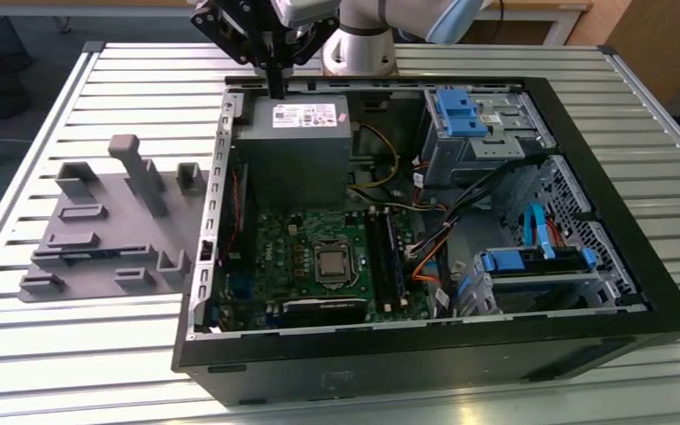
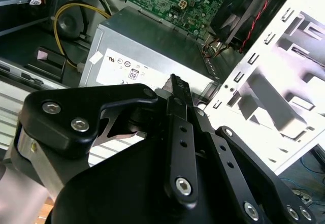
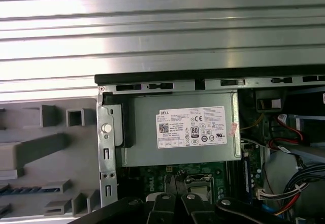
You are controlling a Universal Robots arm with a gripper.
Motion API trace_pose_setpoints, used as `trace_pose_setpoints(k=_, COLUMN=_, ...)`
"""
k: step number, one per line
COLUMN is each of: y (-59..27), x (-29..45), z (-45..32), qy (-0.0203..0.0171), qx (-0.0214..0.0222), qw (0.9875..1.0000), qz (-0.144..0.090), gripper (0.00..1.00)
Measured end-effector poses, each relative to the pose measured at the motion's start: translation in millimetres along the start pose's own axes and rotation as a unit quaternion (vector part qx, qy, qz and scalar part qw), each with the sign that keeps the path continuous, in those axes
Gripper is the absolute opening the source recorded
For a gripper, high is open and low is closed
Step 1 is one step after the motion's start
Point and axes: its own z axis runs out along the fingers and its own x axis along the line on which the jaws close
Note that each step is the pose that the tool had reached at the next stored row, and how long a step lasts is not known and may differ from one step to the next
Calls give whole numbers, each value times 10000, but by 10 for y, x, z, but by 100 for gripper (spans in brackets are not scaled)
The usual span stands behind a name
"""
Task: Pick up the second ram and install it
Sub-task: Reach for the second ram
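— Slatted metal table, open computer case lying on it. What's at the exterior view's left?

— Grey holder, just beside the case and outside its wall. A thin bluish-dark strip stands on edge in one of its low slots. I take that for the second ram. The same strip shows in the first wrist view. Too small to make out chips.

— And you?

— My gripper hangs over the rear edge of the case, above the power supply, well apart from the holder. Fingers pressed together, nothing between them that I can see. In the second wrist view the gripper narrows to a single tip over the supply's label.

— Further right?

— Green motherboard in front of the supply, long black slots along its far side. Then drive cages with blue latches.

— How will the stick handle?

— My estimate only. Light, stiff and thin, but brittle: chips and contact edge won't take squeezing or knocks. Smooth faces, so likely slippery. I'd pinch across its thickness, on the flat faces near mid-length, so it doesn't tilt. Keep off the contact edge. The holder's walls seem to cover its lower part, leaving the upper edge to grip.
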Motion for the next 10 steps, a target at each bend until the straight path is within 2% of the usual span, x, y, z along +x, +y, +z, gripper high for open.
trace_pose_setpoints(k=10, y=-3, x=47, z=0, qy=0, qx=0, qw=10000, qz=0, gripper=11)
